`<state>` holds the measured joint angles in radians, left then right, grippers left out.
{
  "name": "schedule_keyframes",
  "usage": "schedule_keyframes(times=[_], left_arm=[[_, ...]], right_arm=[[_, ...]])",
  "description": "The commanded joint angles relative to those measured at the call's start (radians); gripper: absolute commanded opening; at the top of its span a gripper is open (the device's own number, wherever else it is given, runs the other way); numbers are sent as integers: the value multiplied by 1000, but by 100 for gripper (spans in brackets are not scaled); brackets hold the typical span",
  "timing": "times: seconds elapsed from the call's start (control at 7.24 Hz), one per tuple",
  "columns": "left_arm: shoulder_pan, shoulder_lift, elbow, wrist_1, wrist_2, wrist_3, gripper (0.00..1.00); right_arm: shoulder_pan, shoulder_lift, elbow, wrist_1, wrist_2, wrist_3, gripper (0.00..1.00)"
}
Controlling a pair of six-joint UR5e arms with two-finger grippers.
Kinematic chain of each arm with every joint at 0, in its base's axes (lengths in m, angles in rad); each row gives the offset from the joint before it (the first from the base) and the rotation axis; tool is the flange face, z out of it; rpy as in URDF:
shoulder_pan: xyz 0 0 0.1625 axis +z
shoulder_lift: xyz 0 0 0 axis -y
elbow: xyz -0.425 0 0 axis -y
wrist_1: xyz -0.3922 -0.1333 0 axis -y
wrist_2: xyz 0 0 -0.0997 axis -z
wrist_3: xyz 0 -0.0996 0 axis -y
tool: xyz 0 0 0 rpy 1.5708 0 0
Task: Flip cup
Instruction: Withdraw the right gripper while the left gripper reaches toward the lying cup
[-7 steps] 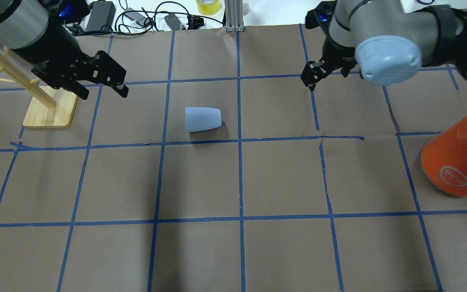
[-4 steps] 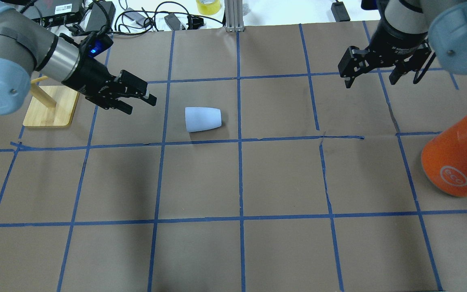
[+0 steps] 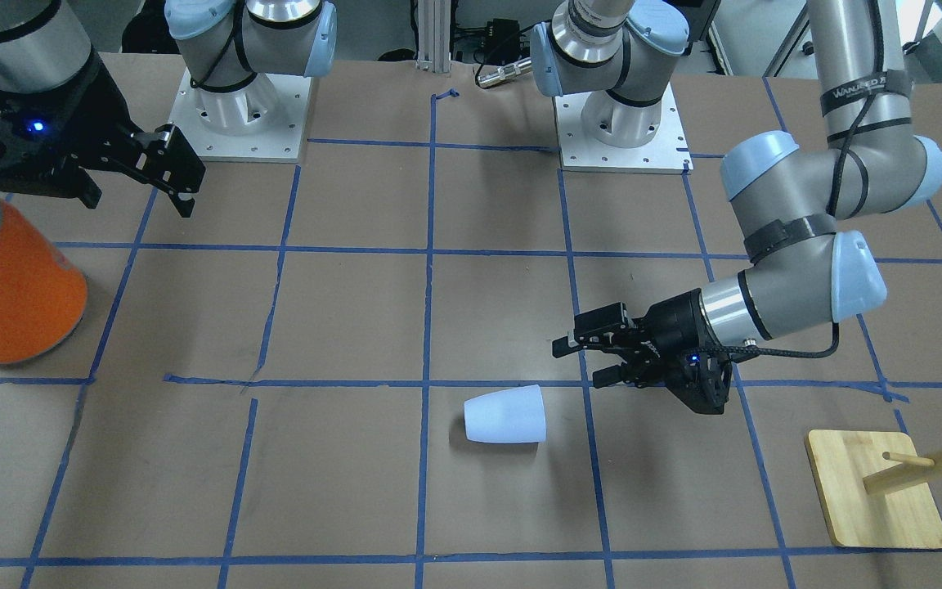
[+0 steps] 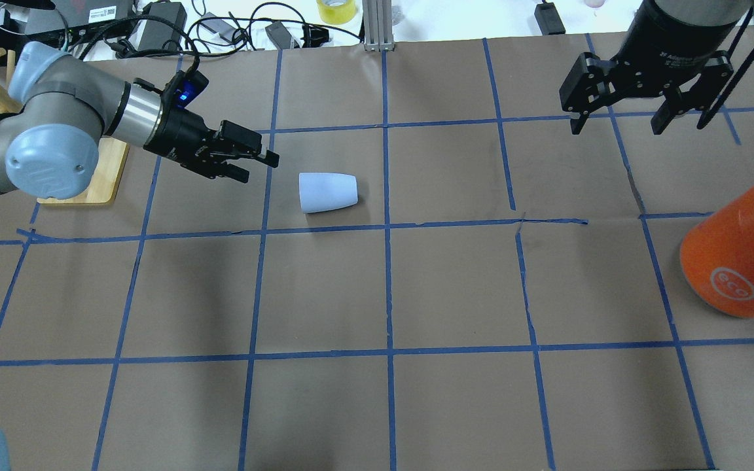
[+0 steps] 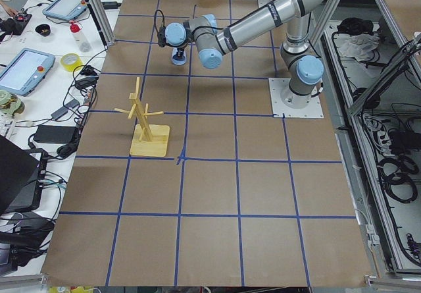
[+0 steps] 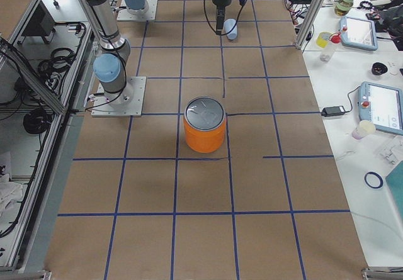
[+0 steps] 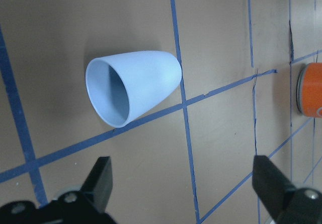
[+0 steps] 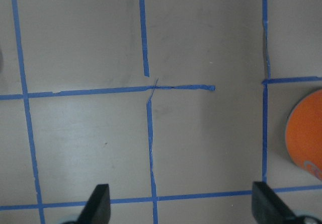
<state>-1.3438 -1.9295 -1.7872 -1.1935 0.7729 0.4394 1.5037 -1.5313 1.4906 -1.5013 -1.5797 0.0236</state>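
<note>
Cup (image 4: 328, 192) on side, centre-left of overhead frame, mouth facing my left gripper (image 4: 258, 168). Left jaws spread, near cup, not touching. My right gripper (image 4: 617, 125) upper right, jaws spread, well apart from cup.

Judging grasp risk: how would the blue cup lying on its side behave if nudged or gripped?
The cup lies on its side, round and tapered, so a nudge would probably roll it in an arc. Its smooth wall looks slippery to pinch. Thin-walled and hollow, it is likely light, so the open left gripper could easily knock it away.
</note>
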Motion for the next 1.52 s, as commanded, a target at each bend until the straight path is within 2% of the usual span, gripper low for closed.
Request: schedule_keyframes(times=[0.0,0.14,0.28,0.41,0.55,0.83,1.11,1.24,1.38], left_arm=[[0,-84,0,81,-27,2,98],[0,-112,-1,90,-27,1,94],[-2,-141,0,103,-30,-11,93],[-2,-170,0,103,-100,-31,93],[-3,-189,2,106,-131,-113,91],[-27,-192,3,107,-133,-232,89],[-57,-209,2,117,-136,-240,87],[-60,-215,5,118,-174,-258,81],[-60,-215,9,118,-190,-260,61]], right_arm=[[0,37,23,-40,6,6,100],[0,33,25,-40,-9,9,100],[0,28,25,-36,6,6,100],[1,27,27,-36,6,6,100],[1,26,27,-39,4,7,100],[1,28,28,-40,-10,-7,100],[1,28,28,-40,-10,-7,100],[1,28,28,-43,-10,-8,100],[1,30,28,-87,-11,-8,100]])
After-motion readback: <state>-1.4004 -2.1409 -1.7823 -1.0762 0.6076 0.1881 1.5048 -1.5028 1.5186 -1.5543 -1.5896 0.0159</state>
